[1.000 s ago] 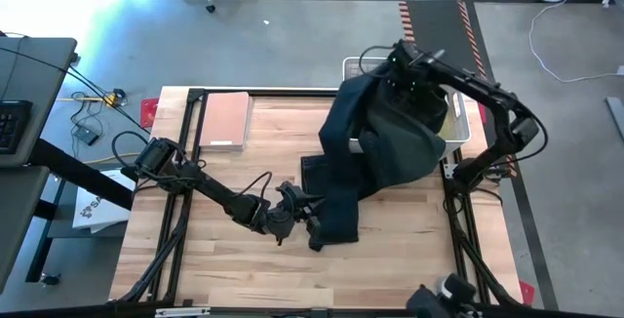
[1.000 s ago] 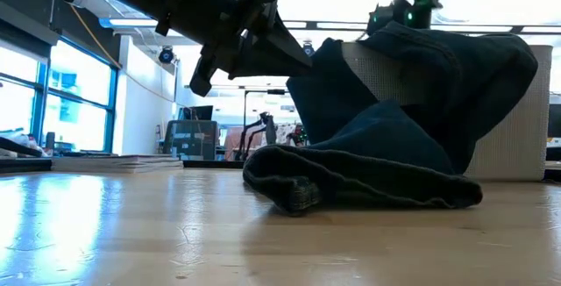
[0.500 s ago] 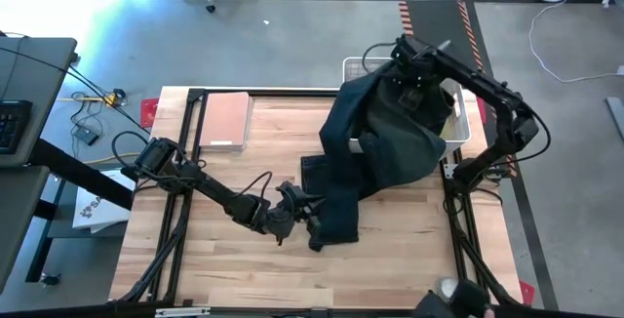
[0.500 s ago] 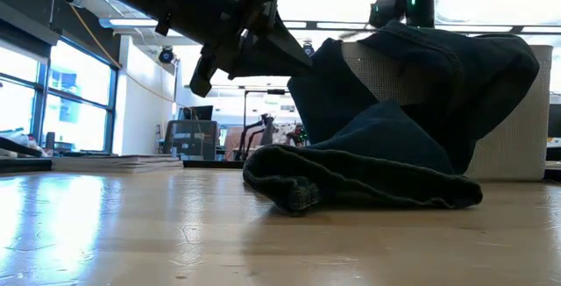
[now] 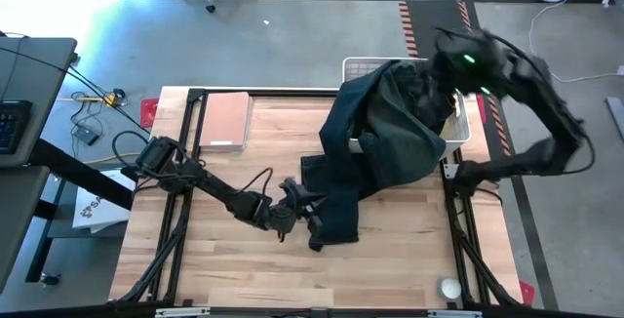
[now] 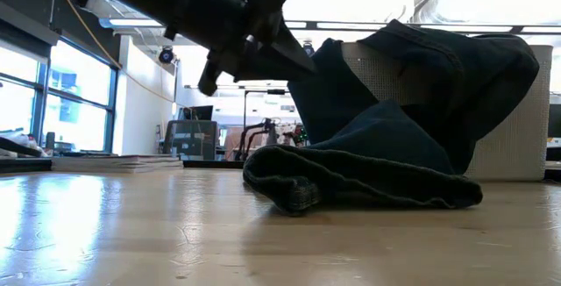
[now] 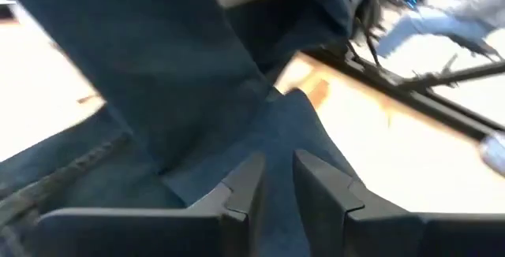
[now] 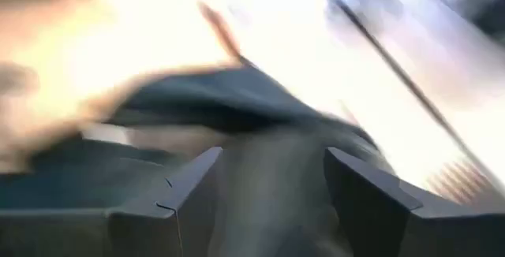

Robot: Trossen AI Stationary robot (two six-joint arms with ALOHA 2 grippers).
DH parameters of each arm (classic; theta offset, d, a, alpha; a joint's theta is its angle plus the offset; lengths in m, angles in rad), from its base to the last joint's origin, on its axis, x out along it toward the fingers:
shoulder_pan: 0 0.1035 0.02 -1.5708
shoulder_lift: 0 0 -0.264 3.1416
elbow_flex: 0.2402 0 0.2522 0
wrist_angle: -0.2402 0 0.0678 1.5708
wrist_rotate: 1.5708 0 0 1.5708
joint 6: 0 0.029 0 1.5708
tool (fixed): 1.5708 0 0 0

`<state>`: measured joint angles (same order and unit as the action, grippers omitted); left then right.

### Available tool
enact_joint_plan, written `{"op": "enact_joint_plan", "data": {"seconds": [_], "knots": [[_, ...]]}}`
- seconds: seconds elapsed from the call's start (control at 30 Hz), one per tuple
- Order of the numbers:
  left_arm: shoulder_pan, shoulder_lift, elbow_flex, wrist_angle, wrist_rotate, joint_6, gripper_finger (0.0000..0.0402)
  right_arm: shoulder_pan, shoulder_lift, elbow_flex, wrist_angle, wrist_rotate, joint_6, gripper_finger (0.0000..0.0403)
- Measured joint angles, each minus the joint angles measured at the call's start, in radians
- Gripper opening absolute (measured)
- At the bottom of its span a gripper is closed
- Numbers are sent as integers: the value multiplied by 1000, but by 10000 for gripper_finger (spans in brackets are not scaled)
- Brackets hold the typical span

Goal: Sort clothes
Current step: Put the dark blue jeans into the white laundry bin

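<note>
letting go is the news: the right hand [image 5: 458,64], which a second ago sat pinched on the dark navy fabric garment [image 5: 385,138] over the white plastic lattice basket [image 5: 363,65], now has its fingers [image 8: 197,186] spread wide with nothing between them, and the right arm has swung away from the pile toward the far right edge, smeared with motion in the high view. the garment has not followed it; it lies as it lay before, heaped over the basket's near rim at the far right of the pale wooden worktop [image 5: 214,259], with a long leg or sleeve trailing down to the middle.

the left hand [image 5: 297,213] has hardly shifted. it hangs at the near end of that trailing part, fingers [image 7: 248,186] slightly parted just above the cloth; the wrist view shows a narrow gap between them with fabric beneath, so it looks not to be gripping, though i cannot be sure. a flat tan board [image 5: 224,118] rests at the far left.

judging from this, the garment is only half out of the basket and now unheld at its upper end, so getting it onto the worktop probably falls to the left hand, or needs a fresh grasp.
</note>
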<state>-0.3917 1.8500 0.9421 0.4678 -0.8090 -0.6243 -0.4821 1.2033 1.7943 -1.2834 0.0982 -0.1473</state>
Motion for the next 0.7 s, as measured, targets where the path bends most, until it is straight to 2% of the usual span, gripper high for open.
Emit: {"op": "enact_joint_plan", "data": {"seconds": [0.07, 0.2, 0.3, 0.43, 0.53, 0.7], "knots": [[25, 0, 4, -6, 79, 27, 83, 73, -91, -81, 97, -86, 40, 219], [84, 8, 70, -111, 235, 75, 134, 234, -259, -294, 260, -103, 131, 220], [109, 24, 185, -341, 251, 149, 167, 343, -342, -452, 359, -103, 204, 220], [131, 71, 363, -652, 228, 182, 189, 472, -396, -613, 464, -103, 278, 220], [143, 124, 465, -779, 263, 185, 196, 554, -407, -696, 504, -84, 321, 220], [141, 255, 583, -883, 318, 233, 209, 683, -405, -812, 542, -17, 405, 220]]}}
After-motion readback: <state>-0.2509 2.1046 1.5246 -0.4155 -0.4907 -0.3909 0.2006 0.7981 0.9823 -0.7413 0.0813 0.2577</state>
